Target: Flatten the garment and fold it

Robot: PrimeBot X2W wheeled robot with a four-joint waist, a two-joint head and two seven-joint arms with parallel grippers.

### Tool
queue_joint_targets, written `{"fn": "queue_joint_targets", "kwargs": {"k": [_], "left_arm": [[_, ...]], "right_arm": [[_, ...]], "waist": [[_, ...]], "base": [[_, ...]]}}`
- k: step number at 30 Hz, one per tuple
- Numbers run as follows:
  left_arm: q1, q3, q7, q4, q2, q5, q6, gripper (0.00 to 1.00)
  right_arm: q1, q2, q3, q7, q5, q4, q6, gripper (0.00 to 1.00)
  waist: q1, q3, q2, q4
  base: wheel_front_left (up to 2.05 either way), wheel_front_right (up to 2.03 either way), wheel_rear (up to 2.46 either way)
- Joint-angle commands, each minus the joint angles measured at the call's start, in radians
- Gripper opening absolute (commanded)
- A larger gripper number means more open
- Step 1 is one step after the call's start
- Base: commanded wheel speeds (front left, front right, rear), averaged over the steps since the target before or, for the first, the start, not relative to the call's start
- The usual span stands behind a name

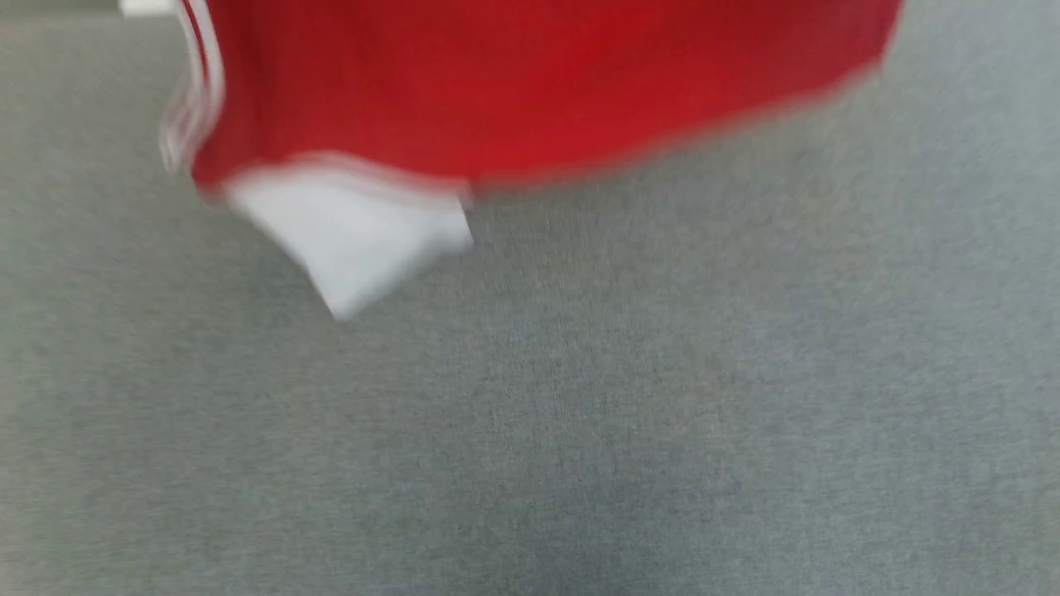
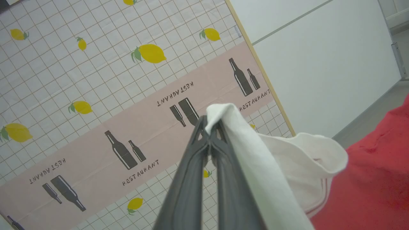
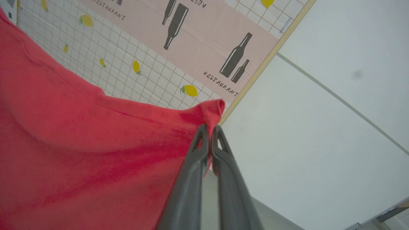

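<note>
garment (image 1: 530, 83) hangs lifted above the grey surface (image 1: 580, 414), left gripper (image 2: 209, 129) pinching its white sleeve (image 2: 271, 166) and right gripper (image 3: 209, 131) pinching a red edge (image 3: 212, 110), likely to spread it flat.

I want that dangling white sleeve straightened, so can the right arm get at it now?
Probably not: the right gripper is shut on the red edge of the shirt, so it would have to let go before reaching the sleeve.

Head camera looks down at grey surface (image 1: 580, 414); wrist cameras share lemon-print screen (image 2: 96, 80).
</note>
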Motion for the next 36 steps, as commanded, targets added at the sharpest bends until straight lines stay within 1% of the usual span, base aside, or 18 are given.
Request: {"fn": "queue_joint_targets", "kwargs": {"k": [1, 4, 7, 11, 13, 18, 21, 24, 27, 31, 34, 36], "left_arm": [[-0.043, -0.004, -0.023, 0.033, -0.010, 0.024, -0.013, 0.00], [-0.116, -0.011, -0.064, 0.109, -0.030, 0.060, -0.031, 0.00], [-0.190, -0.018, -0.090, 0.160, -0.050, 0.086, -0.046, 0.00], [-0.243, -0.031, -0.134, 0.186, -0.064, 0.106, -0.067, 0.00], [-0.249, -0.040, -0.171, 0.189, -0.062, 0.117, -0.076, 0.00], [-0.197, -0.065, -0.236, 0.190, -0.047, 0.109, -0.092, 0.00], [-0.147, -0.078, -0.277, 0.168, -0.034, 0.097, -0.097, 0.00], [-0.078, -0.097, -0.307, 0.115, -0.015, 0.084, -0.101, 0.00], [0.017, -0.125, -0.337, 0.039, 0.003, 0.069, -0.103, 0.00], [0.173, -0.166, -0.368, -0.094, 0.041, 0.053, -0.085, 0.00], [0.326, -0.200, -0.376, -0.225, 0.084, 0.043, -0.032, 0.00], [0.422, -0.221, -0.379, -0.297, 0.104, 0.037, 0.015, 0.00]], "right_arm": [[-0.041, 0.013, 0.014, -0.028, -0.020, 0.028, -0.002, 0.00], [-0.109, 0.031, 0.051, -0.083, -0.050, 0.098, -0.002, 0.00], [-0.179, 0.028, 0.083, -0.135, -0.064, 0.154, -0.002, 0.00], [-0.230, 0.012, 0.114, -0.208, -0.077, 0.201, -0.002, 0.00], [-0.241, 0.005, 0.134, -0.247, -0.083, 0.218, -0.002, 0.00], [-0.227, -0.017, 0.187, -0.320, -0.063, 0.258, -0.002, 0.00], [-0.204, -0.042, 0.228, -0.365, -0.038, 0.266, -0.002, 0.00], [-0.166, -0.074, 0.269, -0.408, 0.005, 0.246, -0.002, 0.00], [-0.097, -0.117, 0.300, -0.445, 0.056, 0.199, -0.002, 0.00], [0.048, -0.199, 0.298, -0.482, 0.130, 0.097, -0.002, 0.00], [0.212, -0.262, 0.250, -0.497, 0.184, 0.010, -0.002, 0.00], [0.325, -0.290, 0.201, -0.503, 0.206, -0.028, -0.002, 0.00]], "waist": [[-0.0002, 0.142, -0.0001, -0.018], [-0.0002, 0.154, -0.0001, -0.018], [-0.0002, 0.184, -0.0001, -0.004], [-0.0002, 0.232, -0.0001, 0.018], [-0.0002, 0.258, -0.0001, 0.026], [-0.0002, 0.316, -0.0001, 0.047], [-0.0002, 0.338, -0.0001, 0.059], [-0.0002, 0.350, -0.0001, 0.070], [-0.0002, 0.336, -0.0001, 0.083], [-0.0002, 0.293, -0.0001, 0.092], [-0.0002, 0.248, -0.0001, 0.092], [-0.0002, 0.219, -0.0001, 0.091]], "base": [[0.00, 0.00, 0.00], [0.00, 0.00, 0.00], [0.00, 0.00, 0.00], [0.00, 0.00, 0.00], [0.00, 0.00, 0.00], [0.00, 0.00, 0.00], [0.00, 0.00, 0.00], [0.00, 0.00, 0.00], [0.00, 0.00, 0.00], [0.00, 0.00, 0.00], [0.00, 0.00, 0.00], [0.00, 0.00, 0.00]]}}
